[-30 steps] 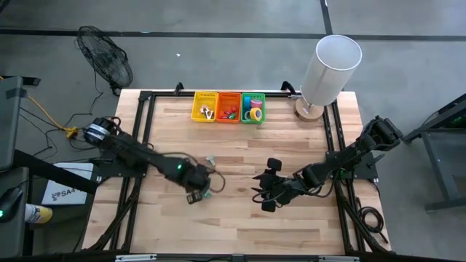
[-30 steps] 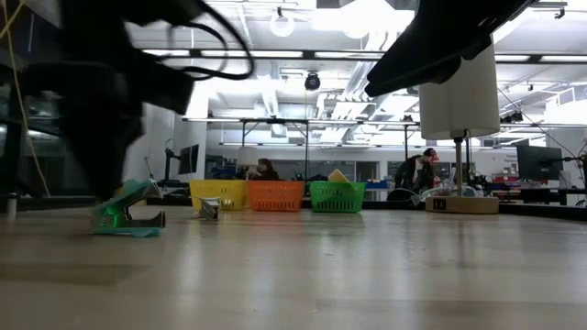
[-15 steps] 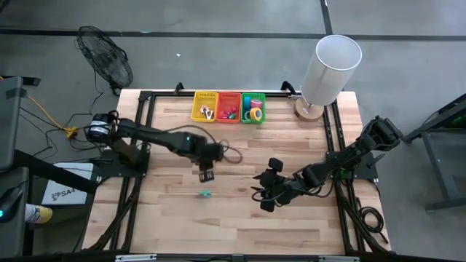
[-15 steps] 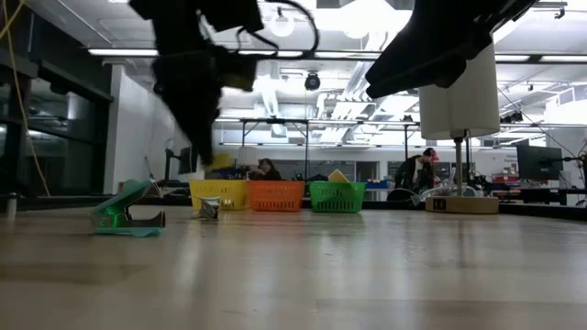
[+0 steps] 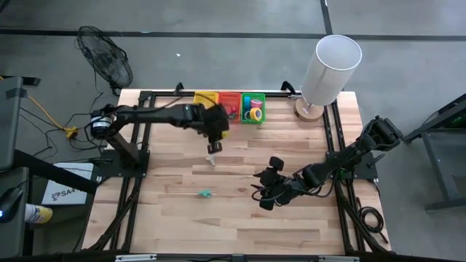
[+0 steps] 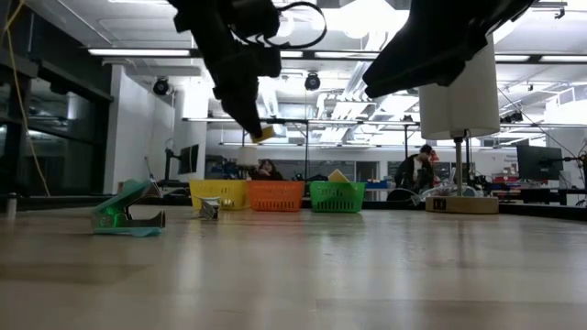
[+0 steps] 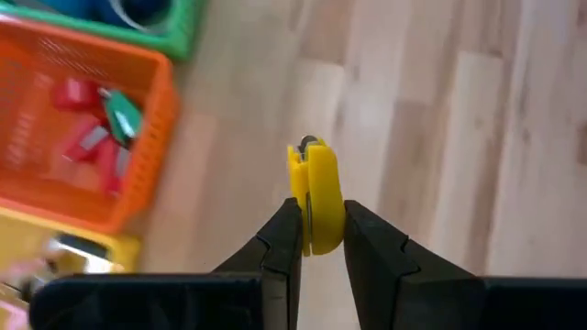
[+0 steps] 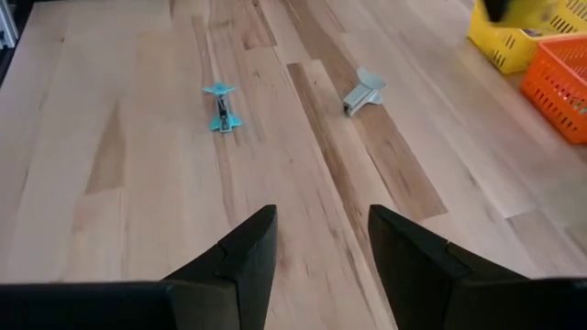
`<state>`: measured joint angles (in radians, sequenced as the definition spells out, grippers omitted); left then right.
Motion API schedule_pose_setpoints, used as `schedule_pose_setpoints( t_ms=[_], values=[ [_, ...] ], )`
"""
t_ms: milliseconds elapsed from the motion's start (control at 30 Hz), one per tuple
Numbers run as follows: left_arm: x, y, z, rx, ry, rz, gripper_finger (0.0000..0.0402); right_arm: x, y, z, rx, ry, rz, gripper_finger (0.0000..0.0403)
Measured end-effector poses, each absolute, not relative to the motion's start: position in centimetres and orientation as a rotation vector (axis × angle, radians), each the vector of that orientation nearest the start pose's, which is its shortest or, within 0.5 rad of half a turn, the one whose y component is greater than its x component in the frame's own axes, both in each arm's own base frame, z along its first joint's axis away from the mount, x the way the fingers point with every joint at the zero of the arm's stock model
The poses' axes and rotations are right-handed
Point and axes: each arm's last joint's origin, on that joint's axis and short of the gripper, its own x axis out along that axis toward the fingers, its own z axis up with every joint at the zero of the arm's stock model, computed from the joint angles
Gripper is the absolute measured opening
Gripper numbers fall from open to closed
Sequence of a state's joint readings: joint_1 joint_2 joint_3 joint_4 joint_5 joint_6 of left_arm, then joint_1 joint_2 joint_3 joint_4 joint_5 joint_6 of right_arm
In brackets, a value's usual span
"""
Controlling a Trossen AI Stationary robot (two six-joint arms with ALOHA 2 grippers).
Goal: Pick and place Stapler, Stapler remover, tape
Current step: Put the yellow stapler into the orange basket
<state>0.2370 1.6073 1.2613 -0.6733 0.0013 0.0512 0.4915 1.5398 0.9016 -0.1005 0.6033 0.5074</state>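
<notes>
My left gripper (image 5: 212,147) hangs high over the table's far middle, just short of the baskets, shut on a yellow staple remover (image 7: 312,192), which also shows in the low view (image 6: 262,134). A grey staple remover (image 8: 364,92) lies on the table below it. A teal one (image 5: 206,193) lies nearer the front. Tape rolls (image 5: 255,112) sit in the green basket (image 5: 253,118). Small red items, perhaps staplers (image 7: 81,93), lie in the orange basket (image 7: 147,156). My right gripper (image 8: 316,229) waits open at the right. My left gripper pinches the yellow staple remover's near end (image 7: 316,240) between its two fingers, which lie on its two flat sides. The fingers slant down toward the right. The remover sticks out past the fingertips, lifted clear of the table.
A yellow basket (image 5: 204,97) stands left of the orange one at the far edge. A white lamp (image 5: 329,65) stands at the far right corner. Bare wood lies between the two arms and along the front.
My left gripper, shut on the yellow remover, has risen from beside the teal remover near the table's left front. It has swung toward the far edge and the baskets, rolling its wrist on the way. The teal and grey removers have stayed where they lay.
</notes>
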Motion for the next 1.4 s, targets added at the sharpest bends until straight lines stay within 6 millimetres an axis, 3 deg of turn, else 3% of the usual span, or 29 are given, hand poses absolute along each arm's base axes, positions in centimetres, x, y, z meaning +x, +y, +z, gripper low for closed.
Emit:
schedule_pose_setpoints(
  t_ms=[400,733,1067,1400],
  values=[
    [31.1,14.2,26.6,0.145,0.915,0.219,0.0058,28.2,12.9,20.8,0.019,0.562,-0.338,0.0165],
    [30.1,17.4,27.1,0.313,0.877,0.218,0.0058,28.1,12.7,20.8,-0.031,0.541,-0.401,0.0165],
    [31.7,19.8,22.8,0.317,0.954,0.211,0.0058,28.6,11.6,20.8,-0.025,0.549,-0.439,0.0165],
    [32.6,20.6,20.1,0.261,0.976,0.193,0.0058,28.6,11.3,20.6,-0.033,0.569,-0.434,0.0165]
  ],
)
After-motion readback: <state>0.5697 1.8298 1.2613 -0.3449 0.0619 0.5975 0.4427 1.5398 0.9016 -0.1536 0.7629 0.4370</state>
